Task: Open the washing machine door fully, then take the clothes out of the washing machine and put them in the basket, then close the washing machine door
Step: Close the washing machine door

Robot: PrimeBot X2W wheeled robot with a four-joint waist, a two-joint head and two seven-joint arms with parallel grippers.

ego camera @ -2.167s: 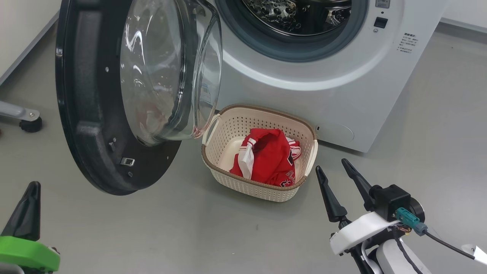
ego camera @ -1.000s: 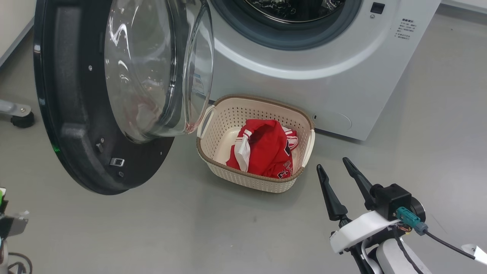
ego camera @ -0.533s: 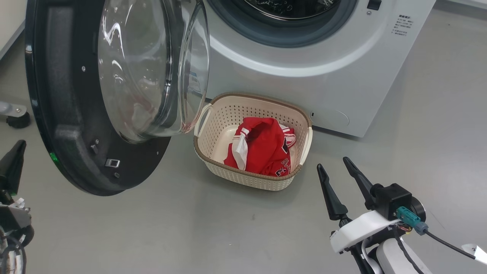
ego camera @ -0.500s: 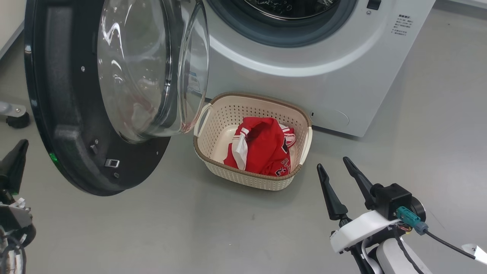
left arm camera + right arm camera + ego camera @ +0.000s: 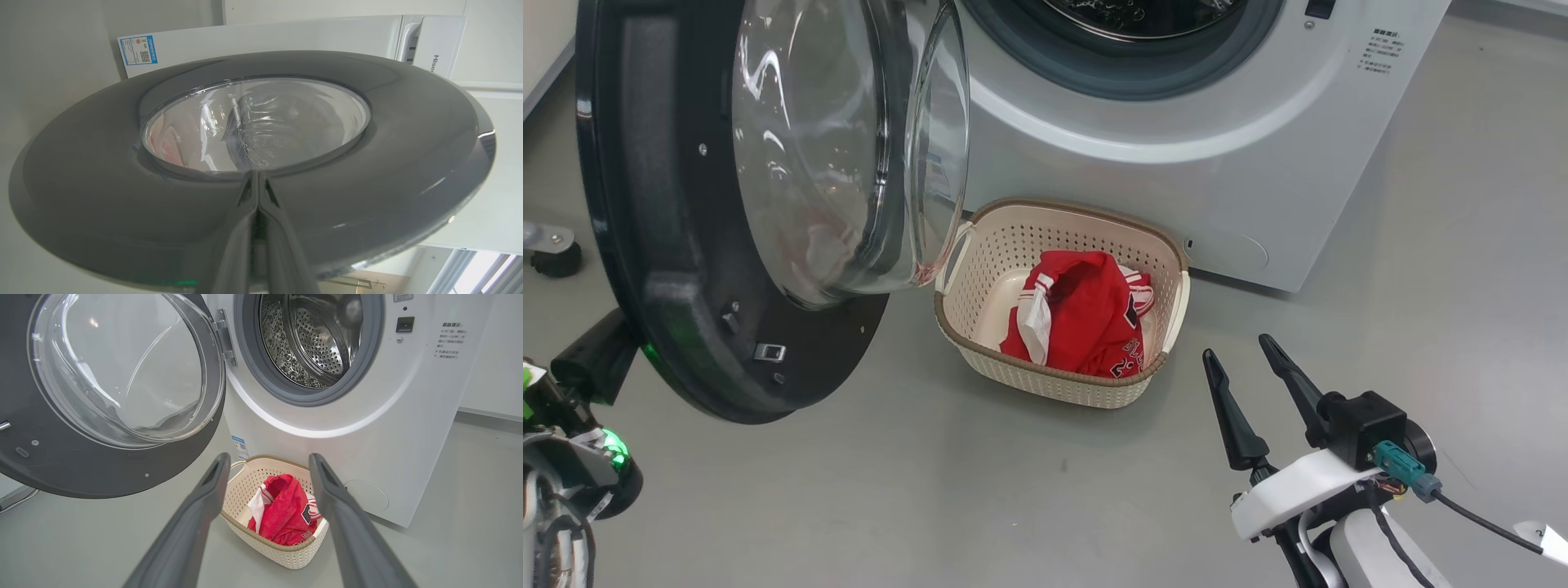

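Observation:
The washing machine door [image 5: 686, 269] stands swung open to the left, its glass bowl facing the basket. The washing machine [image 5: 1176, 188] shows a bare steel drum [image 5: 310, 339]. On the floor in front sits the cream basket [image 5: 1054, 384] holding the red clothes [image 5: 1086, 318] with white trim. My left gripper [image 5: 600, 351] is shut with nothing in it, low behind the door's outer edge. In the left wrist view the left gripper [image 5: 258, 179] points its tips at the door's glossy outer face [image 5: 102, 212]. My right gripper [image 5: 1236, 346] hangs open and empty right of the basket, apart from it.
A castor wheel [image 5: 556, 260] of a metal stand sits on the grey floor left of the door. A pale wall runs behind it. Bare floor stretches in front of the basket and to the machine's right. The basket [image 5: 286, 555] stands close under the door's glass bowl.
My left gripper has risen from the lower left corner and come up close behind the door's lower outer edge. The right arm, basket and clothes are as before.

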